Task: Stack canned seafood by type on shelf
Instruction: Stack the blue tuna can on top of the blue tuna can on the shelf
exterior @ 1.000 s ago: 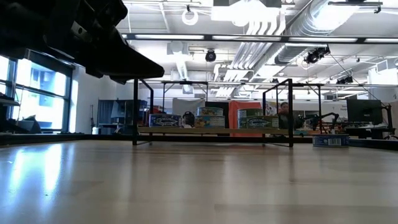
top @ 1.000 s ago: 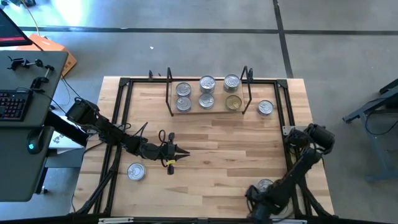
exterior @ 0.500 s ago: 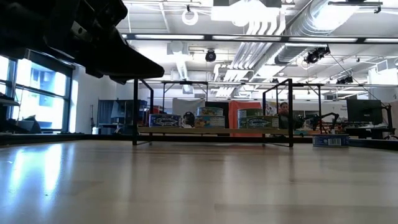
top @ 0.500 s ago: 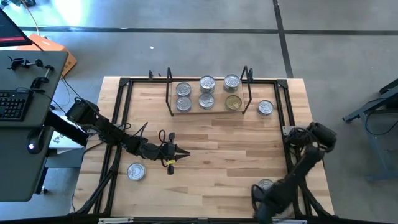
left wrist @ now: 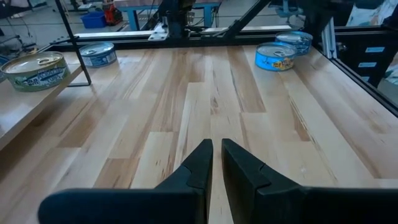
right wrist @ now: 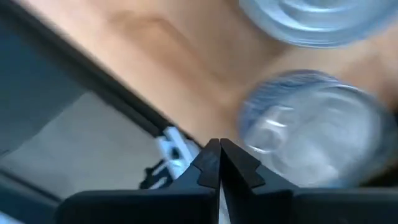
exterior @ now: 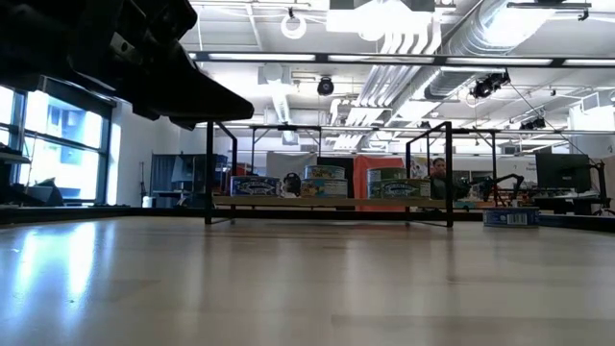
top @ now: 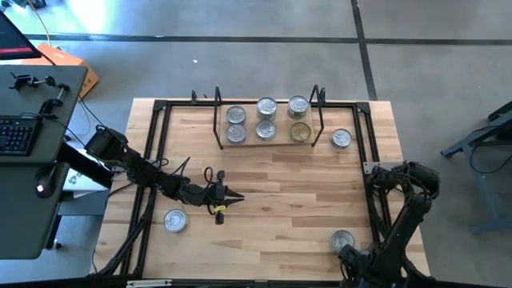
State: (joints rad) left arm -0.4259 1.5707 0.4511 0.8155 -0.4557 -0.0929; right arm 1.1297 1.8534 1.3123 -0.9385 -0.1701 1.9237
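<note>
At the near edge of the tabletop (top: 280, 200), the right hand (right wrist: 219, 163) hangs with its fingers pressed together on nothing, just beside a silver-lidded tin (top: 342, 240) near the near right corner. Another silver-lidded tin (top: 175, 220) lies near the near left side. The left hand (top: 234, 198) hovers above the middle-left boards, its fingers nearly touching, a thin slit between them, empty. Farther back stands the shelf (top: 268, 138) at the far edge, carrying eight tins (top: 266, 108) in two rows, stacked two high at the back middle and back right, with five silver lids showing and one gold-lidded tin (top: 300, 131) at its right front. One lone tin (top: 342, 138) rests on the tabletop just right of the shelf
</note>
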